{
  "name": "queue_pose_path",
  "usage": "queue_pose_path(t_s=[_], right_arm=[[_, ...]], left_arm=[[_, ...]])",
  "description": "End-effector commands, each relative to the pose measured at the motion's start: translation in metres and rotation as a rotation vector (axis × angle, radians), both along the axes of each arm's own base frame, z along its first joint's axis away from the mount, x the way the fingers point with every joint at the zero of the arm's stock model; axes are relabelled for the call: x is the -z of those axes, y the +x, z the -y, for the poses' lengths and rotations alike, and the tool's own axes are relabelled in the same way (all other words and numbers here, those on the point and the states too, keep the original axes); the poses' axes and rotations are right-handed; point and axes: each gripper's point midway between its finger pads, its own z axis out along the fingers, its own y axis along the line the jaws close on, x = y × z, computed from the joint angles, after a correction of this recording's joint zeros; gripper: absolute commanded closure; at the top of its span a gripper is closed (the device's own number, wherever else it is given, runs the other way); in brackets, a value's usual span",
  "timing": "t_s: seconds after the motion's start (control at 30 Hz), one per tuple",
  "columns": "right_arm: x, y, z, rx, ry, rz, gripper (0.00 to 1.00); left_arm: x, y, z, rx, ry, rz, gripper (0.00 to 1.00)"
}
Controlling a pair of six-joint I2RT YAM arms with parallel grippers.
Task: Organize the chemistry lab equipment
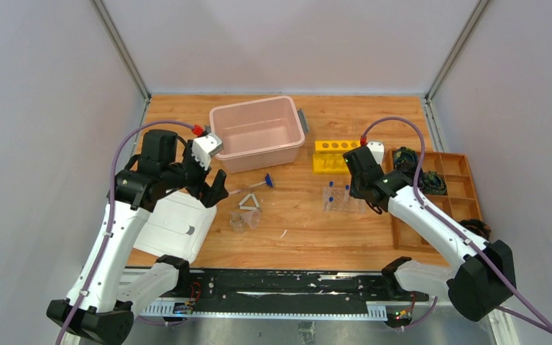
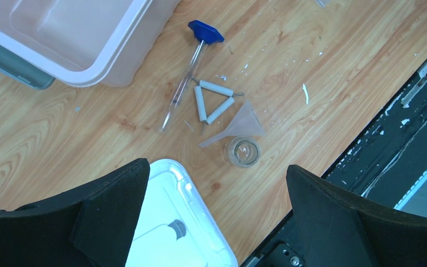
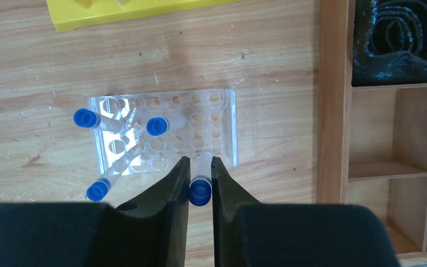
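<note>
**Right claw clamping a tube at the rack's edge**

Right gripper (image 3: 200, 161) is pinching a blue-capped tube (image 3: 200, 192) just under its cap, with the fingers pressing in from both sides. The tube's lower end is pointing at the near row of the clear tube rack (image 3: 194, 119). Whether it is sitting in a hole cannot be told.

Three more capped tubes (image 3: 157, 126) are leaning at odd angles in the rack's left half, and the holes on the right are showing open. A yellow block (image 3: 117, 11) is lying just beyond the rack. The wooden compartment tray (image 3: 333, 111) is standing close on the rack's right, with black coiled items (image 3: 395, 44) filling its far cell.

Left gripper (image 2: 217, 167) is hanging over the table with its fingers spread wide and gripping nothing. Below it, near together, are lying the thin blue-tipped rod (image 2: 186, 83), the white triangle (image 2: 214, 100), a clear funnel (image 2: 244, 122) on its side and a small clear cup (image 2: 243, 151) standing upright beside the funnel. The pink bin (image 2: 105, 61) is sitting just beyond the rod's blue end. A white lid (image 2: 172, 222) is lying near the cup, partly under the left finger.
</note>
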Motion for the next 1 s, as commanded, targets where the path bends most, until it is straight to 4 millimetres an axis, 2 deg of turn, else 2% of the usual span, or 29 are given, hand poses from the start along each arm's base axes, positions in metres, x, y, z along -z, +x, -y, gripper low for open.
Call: queue_pose_path(t_s=[0.0,0.7,0.97], right_arm=[[0.007,0.01,0.003,0.055,0.015,0.03,1.0],[0.042,0.005,0.005,0.084,0.005,-0.015,1.0],[0.044,0.0,0.005,0.085,0.022,-0.015,1.0]], left_arm=[[-0.001,0.001,0.001,0.009,0.006,0.009,0.0],[0.002,0.0,0.001,0.035,0.015,0.019,0.0],[0.001,0.0,0.001,0.034,0.014,0.019,0.0]])
